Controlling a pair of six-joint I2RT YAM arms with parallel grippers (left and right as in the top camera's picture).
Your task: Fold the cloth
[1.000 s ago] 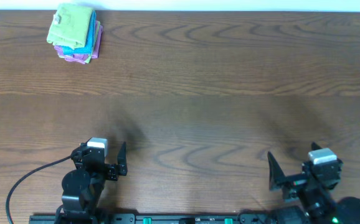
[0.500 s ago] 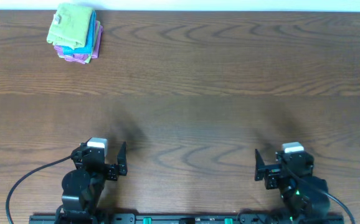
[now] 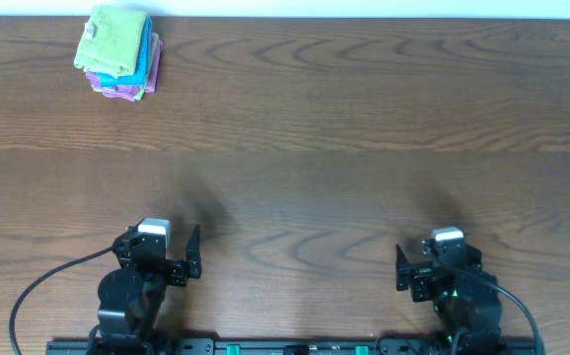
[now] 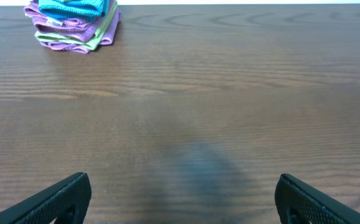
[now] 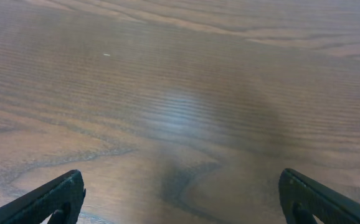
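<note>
A stack of folded cloths (image 3: pixel 118 51), green on top with blue and purple under it, sits at the far left corner of the wooden table (image 3: pixel 344 128). It also shows in the left wrist view (image 4: pixel 74 23) at the top left. My left gripper (image 3: pixel 172 258) is open and empty near the front edge, left of centre; its fingertips frame bare wood (image 4: pixel 183 196). My right gripper (image 3: pixel 418 271) is open and empty near the front edge, right of centre, over bare wood (image 5: pixel 183 196). No unfolded cloth is in view.
The black base rail (image 3: pixel 265 347) runs along the table's front edge behind both arms. A black cable (image 3: pixel 43 286) loops from the left arm toward the front left. A white wall strip (image 3: pixel 364 8) borders the far edge.
My right arm has swung left and come down lower near the front edge, its gripper now pointing forward like the left one. The left arm and the cloth stack have not moved.
</note>
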